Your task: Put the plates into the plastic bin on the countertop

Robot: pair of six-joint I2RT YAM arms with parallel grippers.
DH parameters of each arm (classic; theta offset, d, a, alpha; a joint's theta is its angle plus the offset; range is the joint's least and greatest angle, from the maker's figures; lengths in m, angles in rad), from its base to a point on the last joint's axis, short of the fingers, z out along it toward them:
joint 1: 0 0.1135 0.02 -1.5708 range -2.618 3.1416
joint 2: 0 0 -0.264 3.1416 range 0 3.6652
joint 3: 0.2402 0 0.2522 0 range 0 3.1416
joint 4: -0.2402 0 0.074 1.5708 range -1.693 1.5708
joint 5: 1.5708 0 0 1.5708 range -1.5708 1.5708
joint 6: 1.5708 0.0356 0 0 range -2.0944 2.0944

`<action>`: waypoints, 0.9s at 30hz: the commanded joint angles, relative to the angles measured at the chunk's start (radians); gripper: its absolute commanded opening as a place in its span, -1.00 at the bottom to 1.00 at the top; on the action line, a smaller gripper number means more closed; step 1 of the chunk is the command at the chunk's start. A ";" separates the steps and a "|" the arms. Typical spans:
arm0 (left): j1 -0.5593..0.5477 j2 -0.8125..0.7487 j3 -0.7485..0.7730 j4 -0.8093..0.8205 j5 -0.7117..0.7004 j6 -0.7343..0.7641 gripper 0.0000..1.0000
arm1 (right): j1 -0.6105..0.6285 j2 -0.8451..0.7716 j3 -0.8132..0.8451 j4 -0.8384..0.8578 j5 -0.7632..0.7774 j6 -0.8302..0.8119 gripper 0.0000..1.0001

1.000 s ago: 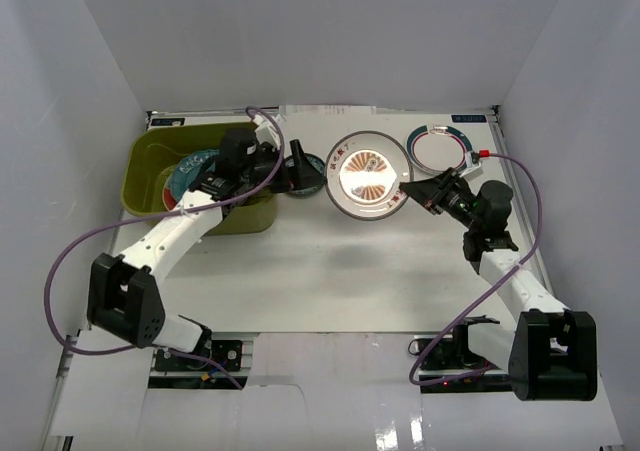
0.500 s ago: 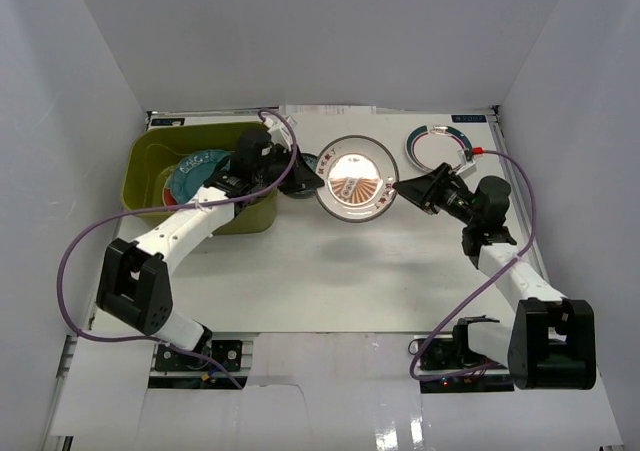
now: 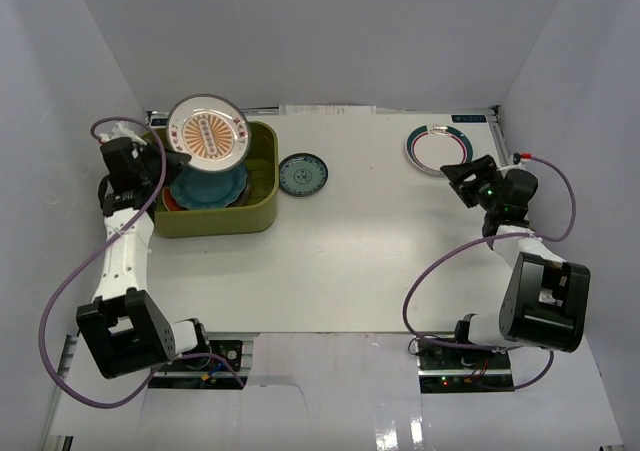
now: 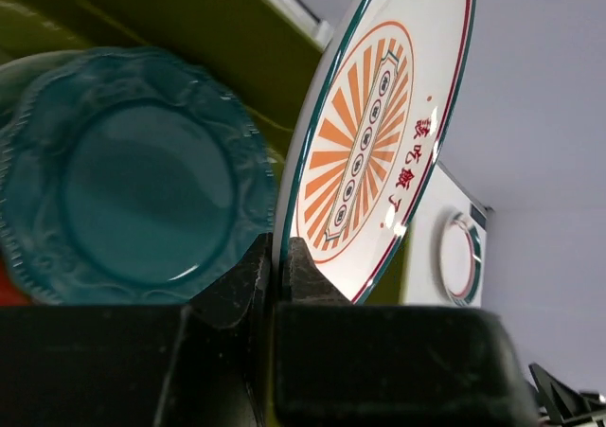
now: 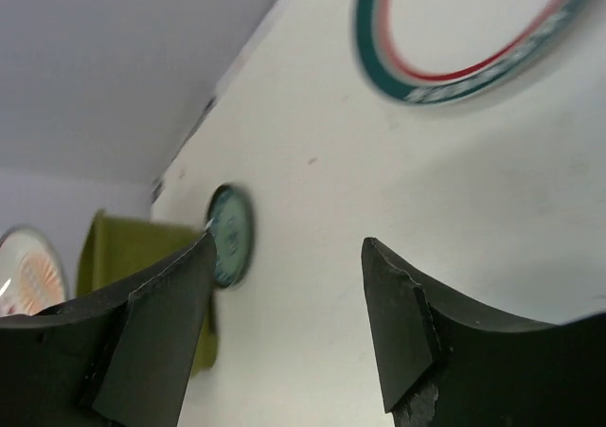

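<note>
Left gripper (image 3: 170, 156) holds the round orange-sunburst ceramic plate (image 3: 207, 131) tilted above the olive-green plastic bin (image 3: 262, 186), far left. Left wrist: jaws clamp its rim; stiff, slippery, probably fragile. Right wrist: right gripper (image 5: 286, 249) spread, holding nothing, near the white teal-red-rimmed plate (image 5: 454, 20).

The plastic bin (image 3: 215, 219) fills the far left corner of the table (image 3: 350, 251). Over its opening the orange sunburst plate (image 3: 207, 131) stands tilted in the left tool (image 4: 276, 261), so the way in from above is narrow. A small teal plate (image 3: 302, 175) lies just beside the bin's right wall. The white plate (image 3: 438, 149) lies near the far right corner, with the right tool (image 5: 286, 247) close to it. The middle and the near edge are free.
</note>
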State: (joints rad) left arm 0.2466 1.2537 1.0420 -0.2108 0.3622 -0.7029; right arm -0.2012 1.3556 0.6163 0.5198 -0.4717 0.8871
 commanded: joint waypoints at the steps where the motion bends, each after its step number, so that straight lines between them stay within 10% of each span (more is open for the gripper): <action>1: 0.031 -0.056 -0.054 -0.027 -0.075 0.014 -1.00 | -0.047 0.036 0.060 -0.076 0.272 -0.124 0.38; 14: 0.031 0.048 -0.134 -0.032 -0.304 0.065 -0.85 | -0.079 0.451 0.296 -0.057 0.415 -0.085 0.35; 22: 0.030 0.029 -0.132 -0.039 -0.267 0.082 0.96 | -0.079 0.697 0.516 -0.116 0.374 -0.040 0.35; 27: 0.022 -0.057 -0.116 -0.067 -0.262 0.106 0.96 | -0.075 0.787 0.562 -0.092 0.329 0.010 0.14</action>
State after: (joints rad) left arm 0.2722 1.2888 0.8967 -0.2253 0.0994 -0.6243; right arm -0.2794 2.0823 1.1561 0.4507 -0.1158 0.8585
